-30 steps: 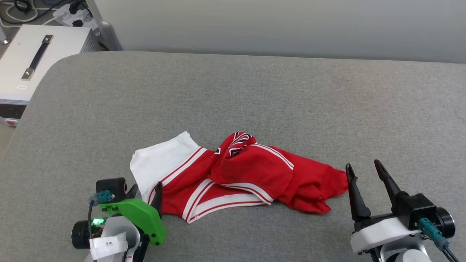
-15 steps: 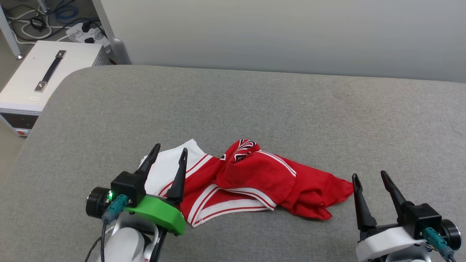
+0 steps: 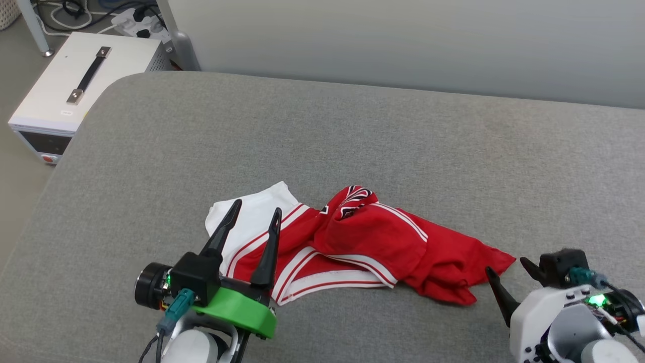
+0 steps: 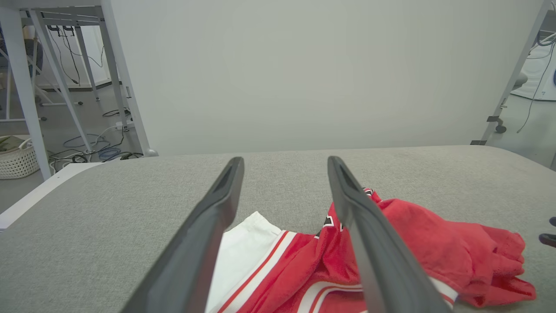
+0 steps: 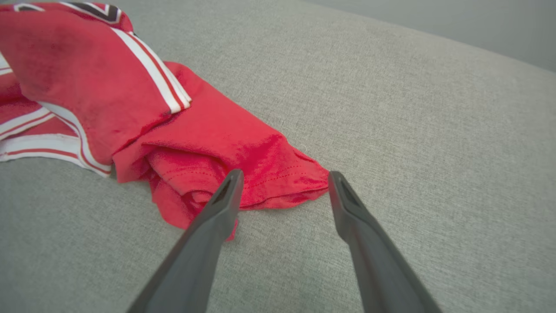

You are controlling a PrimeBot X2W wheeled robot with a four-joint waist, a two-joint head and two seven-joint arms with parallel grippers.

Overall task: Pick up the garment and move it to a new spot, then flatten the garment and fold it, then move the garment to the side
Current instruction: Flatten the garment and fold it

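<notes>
Red cloth with white trim, the garment [image 3: 373, 242] lies in a crumpled heap on the grey pad [image 3: 352, 126]. It sits near the robot's edge, between the two grippers.

Its long axis runs left to right across the head view. The white sleeve [image 3: 242, 217] marks the robot's left end and a red hem corner [image 3: 499, 259] tapers off at the right end. A scrap of black lettering [image 3: 355, 196] shows on the bunched ridge in the middle, turned toward the far side (too folded to read).

The left gripper [image 3: 257, 205] has its fingers spread wide and holds nothing. It is raised over the sleeve end, and in its wrist view the cloth lies below and between the fingers.

The right gripper [image 3: 505, 265] is also fully spread and empty. It is tipped down at the hem corner, and in its wrist view the corner lies just ahead of the fingertips, perhaps touching one.

One gripper at each end suits a two-point pickup, which would likely stretch the heap along its length as it lifts. The pickup step is not yet done.
</notes>
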